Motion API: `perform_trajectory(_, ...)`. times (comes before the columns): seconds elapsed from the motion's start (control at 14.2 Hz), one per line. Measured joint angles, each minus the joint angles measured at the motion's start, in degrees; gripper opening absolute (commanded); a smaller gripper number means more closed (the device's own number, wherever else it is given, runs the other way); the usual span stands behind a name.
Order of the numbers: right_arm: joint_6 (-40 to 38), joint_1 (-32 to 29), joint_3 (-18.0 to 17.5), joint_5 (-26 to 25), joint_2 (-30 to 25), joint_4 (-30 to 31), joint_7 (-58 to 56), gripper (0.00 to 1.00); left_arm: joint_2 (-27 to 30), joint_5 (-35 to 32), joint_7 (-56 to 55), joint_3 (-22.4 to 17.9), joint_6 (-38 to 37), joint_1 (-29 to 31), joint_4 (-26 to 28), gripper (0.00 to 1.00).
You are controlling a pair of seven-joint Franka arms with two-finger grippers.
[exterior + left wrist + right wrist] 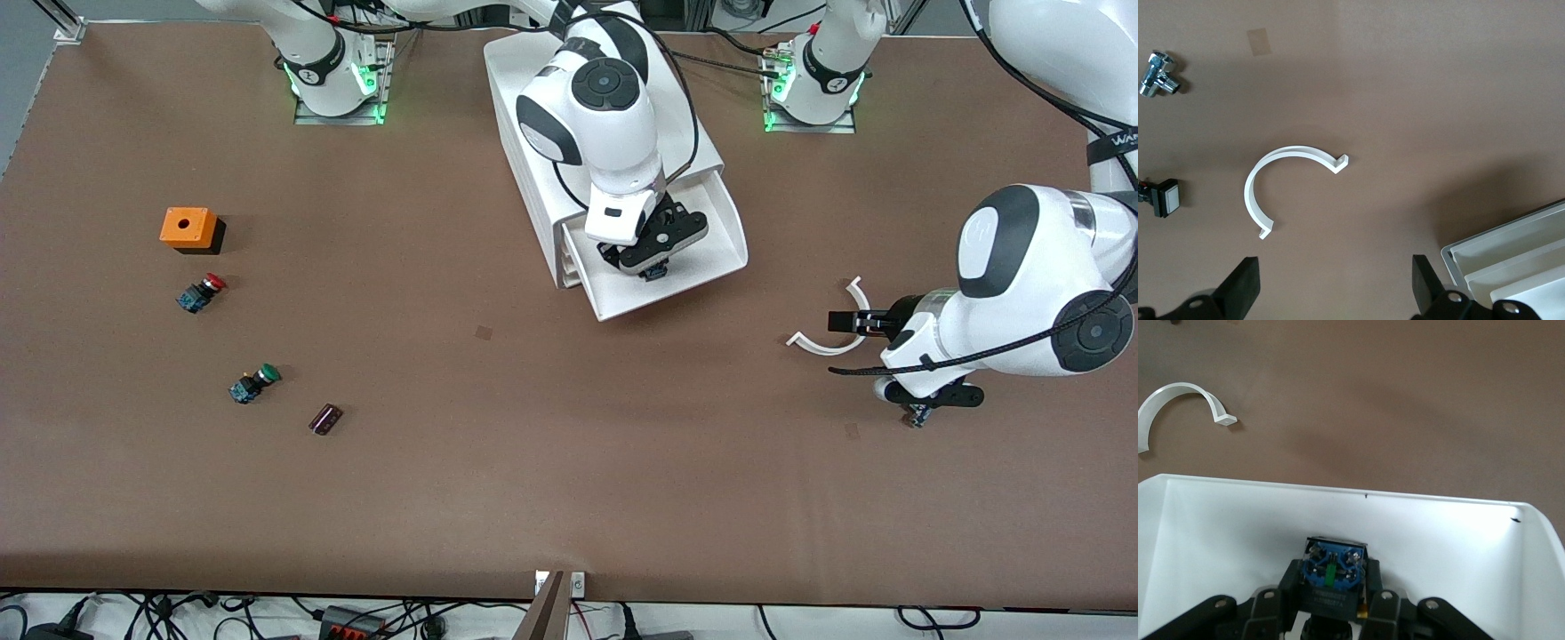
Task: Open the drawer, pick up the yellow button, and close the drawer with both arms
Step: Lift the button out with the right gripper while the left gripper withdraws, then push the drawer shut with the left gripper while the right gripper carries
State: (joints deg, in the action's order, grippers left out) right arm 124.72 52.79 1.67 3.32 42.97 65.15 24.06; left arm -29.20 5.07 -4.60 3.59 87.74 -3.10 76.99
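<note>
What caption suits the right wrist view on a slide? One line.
Right gripper closed on the button, blue base showing, inside the pulled-out white drawer, with a white curved clip on the brown table.

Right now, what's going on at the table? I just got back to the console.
The drawer is pulled open from the white cabinet. The right gripper is inside it, shut on the button, whose blue base shows between the fingers; the button is not yet out of the drawer. The left gripper waits open over the table toward the left arm's end, above a white curved clip. The red-capped button and the green-capped button lie untouched toward the right arm's end.
</note>
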Motion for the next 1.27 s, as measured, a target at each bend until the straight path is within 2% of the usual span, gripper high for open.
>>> perform_trajectory(0.28,-1.1,0.0,0.1,0.0,0.0,-2.9,1.7,0.06,-0.9,0.2,-0.3,0.0,0.0,0.0,0.0,1.0)
perform_trajectory(0.49,-6.3,-1.3,1.6,0.0,-1.0,-6.0,2.7,0.06,-3.0,3.5,-0.4,0.0,0.2,0.1,0.0,1.0)
perform_trajectory(0.63,-11.5,-4.0,3.2,0.0,-2.9,-6.7,2.7,0.06,-4.4,4.4,-3.3,0.1,3.7,-0.4,0.1,1.0)
perform_trajectory(0.85,-17.9,-11.1,5.0,0.0,-4.5,-6.6,2.1,0.06,-5.3,4.5,-15.1,0.7,9.3,-4.5,1.7,1.0)
perform_trajectory(1.06,-20.7,-18.7,5.0,0.1,-4.3,-4.1,-1.2,0.06,-5.1,4.5,-24.9,1.0,14.6,-10.3,2.9,1.0)
perform_trajectory(1.27,-20.8,-22.3,5.0,0.2,-3.9,1.5,-2.2,0.06,-3.3,4.5,-28.6,2.0,17.8,-13.2,6.2,1.0)
